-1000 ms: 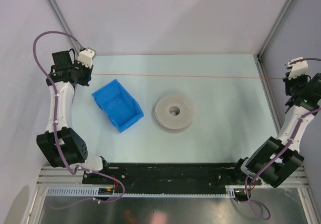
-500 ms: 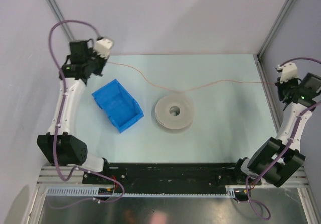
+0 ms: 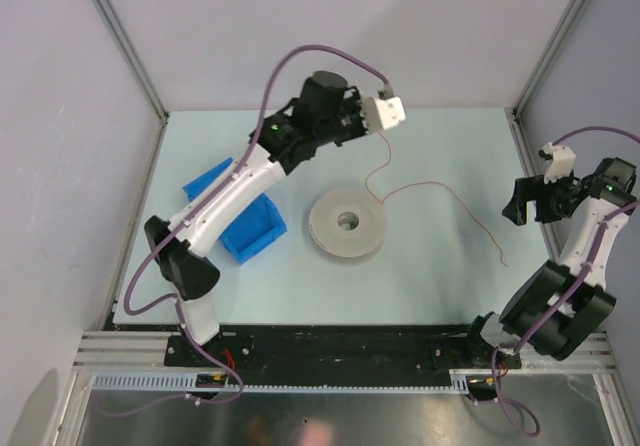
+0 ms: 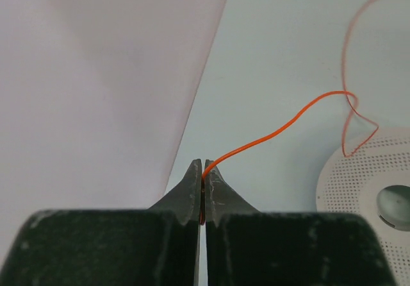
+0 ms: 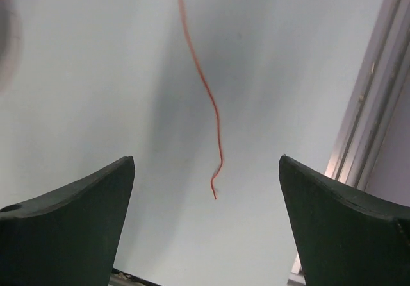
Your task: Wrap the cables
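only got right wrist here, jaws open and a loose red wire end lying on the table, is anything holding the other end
Observer: Yes. The left gripper is shut on the wire, pinching it right at the fingertips.
Operator: ok where does it run from there
Observer: From that grip it loops across the far edge of the spool, then trails over the table to the loose end you see.
Operator: spool upright or flat
Observer: Flat at mid-table, hole facing up; I can't see any wire wound on it yet.
Operator: anything else out there
Observer: A blue bin sits just left of the spool.
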{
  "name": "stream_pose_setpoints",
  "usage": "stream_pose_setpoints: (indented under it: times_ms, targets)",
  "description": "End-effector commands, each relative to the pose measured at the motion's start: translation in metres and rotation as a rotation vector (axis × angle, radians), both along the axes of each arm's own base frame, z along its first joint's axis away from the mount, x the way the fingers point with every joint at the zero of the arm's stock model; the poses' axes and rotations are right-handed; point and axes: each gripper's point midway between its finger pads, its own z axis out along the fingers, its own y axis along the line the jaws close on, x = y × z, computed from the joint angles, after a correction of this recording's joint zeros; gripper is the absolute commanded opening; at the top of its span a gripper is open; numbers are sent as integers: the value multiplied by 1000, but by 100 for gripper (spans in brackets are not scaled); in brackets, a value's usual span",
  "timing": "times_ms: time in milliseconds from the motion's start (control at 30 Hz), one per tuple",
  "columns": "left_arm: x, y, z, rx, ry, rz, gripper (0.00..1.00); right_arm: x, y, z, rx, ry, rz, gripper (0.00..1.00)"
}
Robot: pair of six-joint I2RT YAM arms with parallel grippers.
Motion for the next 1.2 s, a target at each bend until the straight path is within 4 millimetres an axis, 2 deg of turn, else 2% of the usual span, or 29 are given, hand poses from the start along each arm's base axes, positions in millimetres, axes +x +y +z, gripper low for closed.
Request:
stream_pose_setpoints:
  times_ms: [0,133,233,300,400,533,633,800,1033,1167]
  targets:
    - [-26,-33,37,103,-223,-179,0,-7,60,93,96,-262,135,99]
    - [-55,-51,38,143,-366,-285,6,-16,129,139,179,-357,313,96]
    - [-81,-54,27,144,-464,-372,10,-22,183,168,324,-385,442,93]
    - [-101,-53,24,129,-523,-442,8,-28,215,184,427,-381,523,92]
    - [-128,-47,28,77,-649,-519,3,-43,258,199,565,-332,654,88]
    - [-157,-36,30,65,-852,-567,4,-65,309,200,656,-223,800,87]
    - [-175,-31,22,87,-930,-613,4,-72,328,202,669,-208,846,86]
    - [-194,-29,18,91,-1017,-643,4,-77,350,196,657,-192,904,79]
    - [-196,-34,12,115,-1042,-639,5,-81,371,183,627,-170,961,70]
    - [-192,-37,13,122,-1038,-629,6,-81,378,177,616,-158,976,60]
